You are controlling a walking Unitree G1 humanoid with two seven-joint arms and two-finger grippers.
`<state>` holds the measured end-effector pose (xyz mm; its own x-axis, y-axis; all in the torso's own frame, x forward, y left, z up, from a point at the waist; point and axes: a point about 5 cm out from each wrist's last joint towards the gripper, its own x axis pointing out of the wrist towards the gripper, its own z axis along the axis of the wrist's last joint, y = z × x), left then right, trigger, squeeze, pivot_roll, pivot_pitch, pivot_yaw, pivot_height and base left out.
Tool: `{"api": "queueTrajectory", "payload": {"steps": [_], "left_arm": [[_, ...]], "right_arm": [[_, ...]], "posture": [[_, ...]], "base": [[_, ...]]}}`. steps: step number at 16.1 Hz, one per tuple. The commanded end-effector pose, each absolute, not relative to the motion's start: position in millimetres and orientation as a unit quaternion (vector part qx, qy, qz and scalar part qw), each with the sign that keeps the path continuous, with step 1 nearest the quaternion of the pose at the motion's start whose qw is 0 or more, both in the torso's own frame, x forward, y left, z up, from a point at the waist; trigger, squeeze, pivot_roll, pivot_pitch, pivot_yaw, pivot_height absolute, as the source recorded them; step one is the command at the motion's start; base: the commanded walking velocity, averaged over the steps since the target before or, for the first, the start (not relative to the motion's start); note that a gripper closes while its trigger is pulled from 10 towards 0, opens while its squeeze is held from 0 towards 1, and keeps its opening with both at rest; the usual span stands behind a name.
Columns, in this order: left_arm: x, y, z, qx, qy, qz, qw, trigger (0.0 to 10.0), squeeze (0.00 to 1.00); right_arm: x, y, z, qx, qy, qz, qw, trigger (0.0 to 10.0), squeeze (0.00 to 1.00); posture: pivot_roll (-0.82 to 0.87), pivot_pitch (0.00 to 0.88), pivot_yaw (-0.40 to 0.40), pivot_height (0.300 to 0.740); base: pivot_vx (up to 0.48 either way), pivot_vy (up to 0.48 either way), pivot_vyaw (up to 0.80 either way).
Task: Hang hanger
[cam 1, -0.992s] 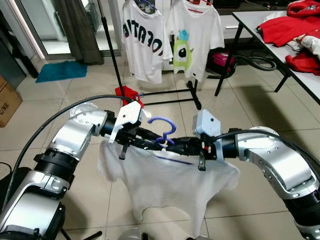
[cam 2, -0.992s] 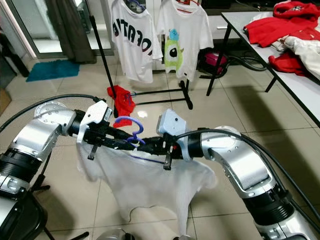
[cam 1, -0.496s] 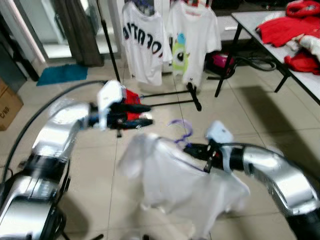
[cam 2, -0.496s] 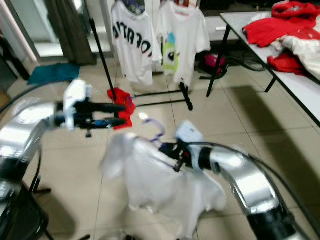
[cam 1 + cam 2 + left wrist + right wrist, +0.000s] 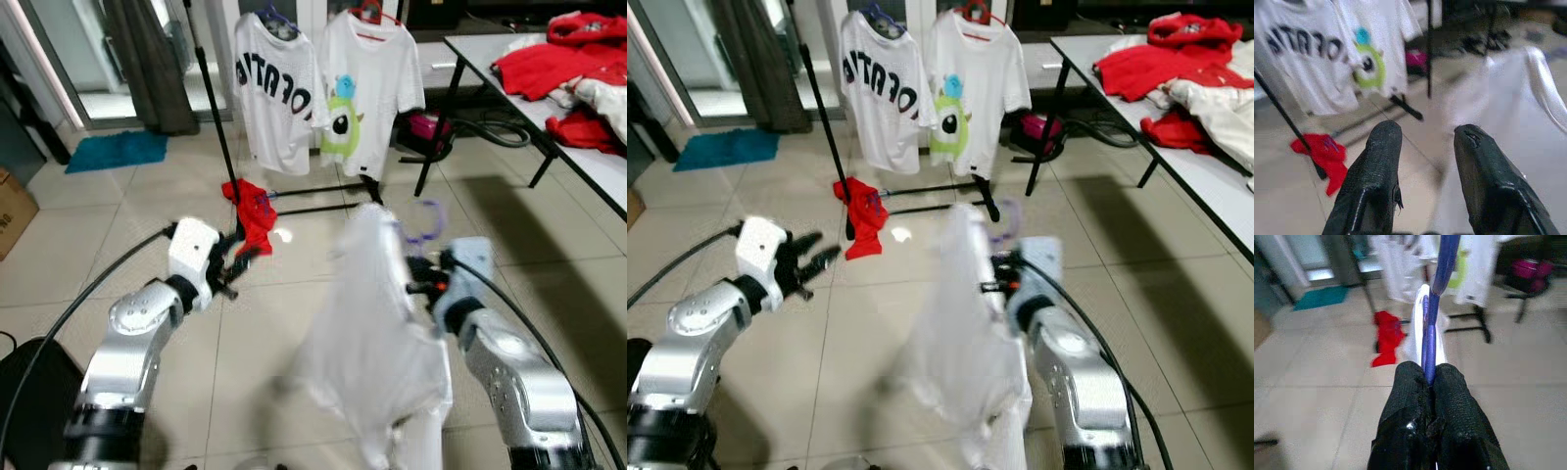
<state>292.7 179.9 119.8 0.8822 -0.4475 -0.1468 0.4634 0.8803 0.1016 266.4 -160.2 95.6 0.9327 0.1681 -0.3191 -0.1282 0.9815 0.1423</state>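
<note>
Since half a second ago the left gripper (image 5: 238,262) has let go and drawn back toward 9 o'clock, its fingers (image 5: 1382,161) spread apart with nothing between them. Lowered now toward 3 o'clock, the right gripper (image 5: 1429,382) pinches the purple hanger (image 5: 1432,328) tight between closed fingers. From it the white shirt (image 5: 377,333) hangs blurred by motion, hiding most of the hanger's bar; only its hook (image 5: 427,217) shows faintly. At 12 o'clock stands the clothes rack (image 5: 323,186) with two printed shirts (image 5: 328,93).
</note>
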Motion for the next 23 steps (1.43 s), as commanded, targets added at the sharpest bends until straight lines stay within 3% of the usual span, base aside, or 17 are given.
{"api": "queueTrajectory", "payload": {"steps": [1, 9, 23], "left_arm": [[294, 178, 124, 0.071, 0.053, -0.221, 0.971, 10.0, 0.0], [296, 171, 128, 0.07, 0.046, -0.202, 0.976, 10.0, 0.0], [294, 162, 130, 0.065, 0.049, -0.203, 0.976, 10.0, 0.0]], "right_arm": [[269, -167, 100, 0.053, 0.155, 0.048, 0.985, 10.0, 0.0], [277, -156, 117, 0.018, 0.128, 0.042, 0.991, 10.0, 0.0], [288, -146, 130, 0.028, 0.104, 0.079, 0.991, 10.0, 0.0]], "posture": [[-0.09, 0.004, 0.036, 0.74], [-0.1, 0.016, 0.049, 0.74], [-0.09, 0.02, 0.035, 0.74]], "base": [[0.345, 0.0, 0.0], [0.437, 0.0, 0.0], [0.462, 0.0, 0.0]]}}
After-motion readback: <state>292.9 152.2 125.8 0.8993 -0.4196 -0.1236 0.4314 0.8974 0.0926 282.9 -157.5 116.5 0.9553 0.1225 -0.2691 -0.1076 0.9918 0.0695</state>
